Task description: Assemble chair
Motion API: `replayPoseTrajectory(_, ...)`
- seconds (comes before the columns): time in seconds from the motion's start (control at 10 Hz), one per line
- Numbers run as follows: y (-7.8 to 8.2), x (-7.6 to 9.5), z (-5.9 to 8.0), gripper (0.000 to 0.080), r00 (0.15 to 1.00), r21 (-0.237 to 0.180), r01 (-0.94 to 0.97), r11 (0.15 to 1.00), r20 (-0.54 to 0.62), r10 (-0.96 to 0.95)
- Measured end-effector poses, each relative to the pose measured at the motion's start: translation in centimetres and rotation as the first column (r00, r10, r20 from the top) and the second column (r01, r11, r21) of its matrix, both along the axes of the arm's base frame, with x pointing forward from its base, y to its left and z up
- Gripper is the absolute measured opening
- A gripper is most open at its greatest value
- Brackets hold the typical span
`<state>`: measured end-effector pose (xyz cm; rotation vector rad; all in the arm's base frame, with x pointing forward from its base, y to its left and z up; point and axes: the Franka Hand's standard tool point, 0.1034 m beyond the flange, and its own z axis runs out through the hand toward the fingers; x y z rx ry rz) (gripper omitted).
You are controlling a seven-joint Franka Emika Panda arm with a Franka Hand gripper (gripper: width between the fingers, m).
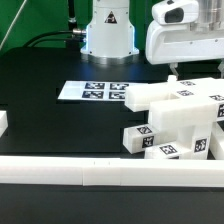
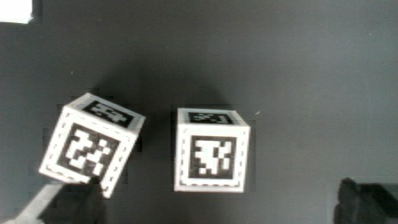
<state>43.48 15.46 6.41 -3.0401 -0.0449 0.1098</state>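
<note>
The chair lies in loose glossy white parts with black-and-white tags. In the exterior view they crowd together at the right: a chunky block point(image 1: 183, 118) with small tagged pieces point(image 1: 142, 139) in front of it. My gripper point(image 1: 195, 72) hangs just above and behind this pile. The wrist view looks straight down on two tagged pieces, one tilted point(image 2: 93, 142) and one square-on point(image 2: 214, 148), standing apart on the black table. My gripper point(image 2: 214, 197) is open. Its dark fingertips point(image 2: 368, 198) show wide apart at the frame's edge, and nothing is held between them.
The marker board point(image 1: 95, 91) lies flat on the black table, in front of the robot's base point(image 1: 108, 30). A long low white rail point(image 1: 100, 172) runs along the front edge. Another white piece point(image 1: 3, 123) peeks in at the exterior view's left.
</note>
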Motion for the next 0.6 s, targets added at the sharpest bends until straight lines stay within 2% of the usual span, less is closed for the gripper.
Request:
replayPoseTrajectory(0.3, 0.9, 0.1, -0.4, 0.0649, 0.998, -0.001, -0.055, 0.998, 0.001, 0.055)
replayPoseTrajectory(0.4, 1.8, 0.0, -0.3, 0.0649, 0.997, -0.023, -0.073, 0.997, 0.004, 0.073)
replayPoseTrajectory(0.6, 1.7, 0.0, -0.4, 0.0649, 0.997, -0.023, -0.077, 0.997, 0.004, 0.077)
